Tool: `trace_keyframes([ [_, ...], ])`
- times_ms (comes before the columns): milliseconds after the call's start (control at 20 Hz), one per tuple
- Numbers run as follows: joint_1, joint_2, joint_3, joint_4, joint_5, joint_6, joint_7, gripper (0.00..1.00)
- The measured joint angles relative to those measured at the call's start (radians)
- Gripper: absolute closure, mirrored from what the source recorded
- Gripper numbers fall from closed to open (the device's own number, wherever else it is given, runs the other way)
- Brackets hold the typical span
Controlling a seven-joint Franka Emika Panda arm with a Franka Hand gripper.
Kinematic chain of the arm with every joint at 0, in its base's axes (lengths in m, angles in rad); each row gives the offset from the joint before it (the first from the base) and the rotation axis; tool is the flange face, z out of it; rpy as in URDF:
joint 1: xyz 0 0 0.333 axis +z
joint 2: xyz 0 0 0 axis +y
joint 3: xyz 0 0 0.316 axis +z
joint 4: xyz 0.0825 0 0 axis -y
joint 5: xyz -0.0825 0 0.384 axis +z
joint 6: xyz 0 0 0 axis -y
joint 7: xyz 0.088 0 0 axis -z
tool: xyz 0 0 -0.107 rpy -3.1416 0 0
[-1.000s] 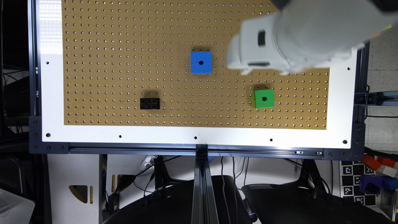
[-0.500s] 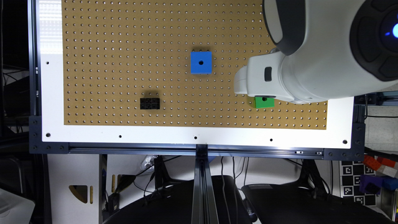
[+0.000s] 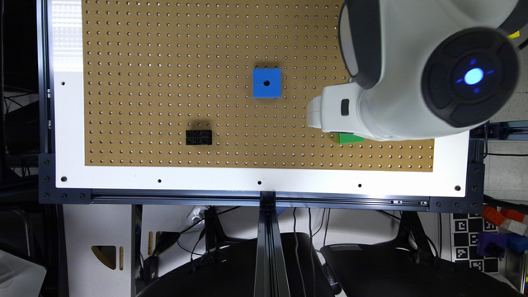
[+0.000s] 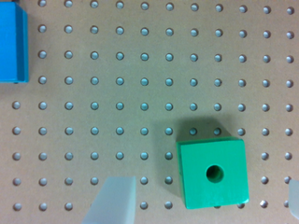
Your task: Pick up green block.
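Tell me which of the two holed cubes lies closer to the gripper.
The green block. It sits between the open jaws of the gripper in the wrist view, while the blue cube lies well off to the side on the pegboard.

Arm [image 3: 396,70]: glossy white rounded shell, dark grey band at joint seam. Round black end cap [image 3: 470,78], segmented, blue light glowing at centre. Small dark rectangular slot on white wrist housing. Yellow tag at upper edge. Gripper [image 4: 201,200] fingers [image 4: 114,200]: pale, translucent grey, wedge-shaped.
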Motion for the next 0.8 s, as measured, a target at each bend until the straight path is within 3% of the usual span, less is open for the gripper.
trace_keyframes([
  [400,0.016,0.017,0.006,0.032,-0.0001,0.004,0.015,0.00],
  [650,0.016,0.098,0.006,0.055,-0.0075,0.054,0.015,0.00],
  [800,0.017,0.134,0.006,0.083,-0.0094,0.061,0.015,0.00],
])
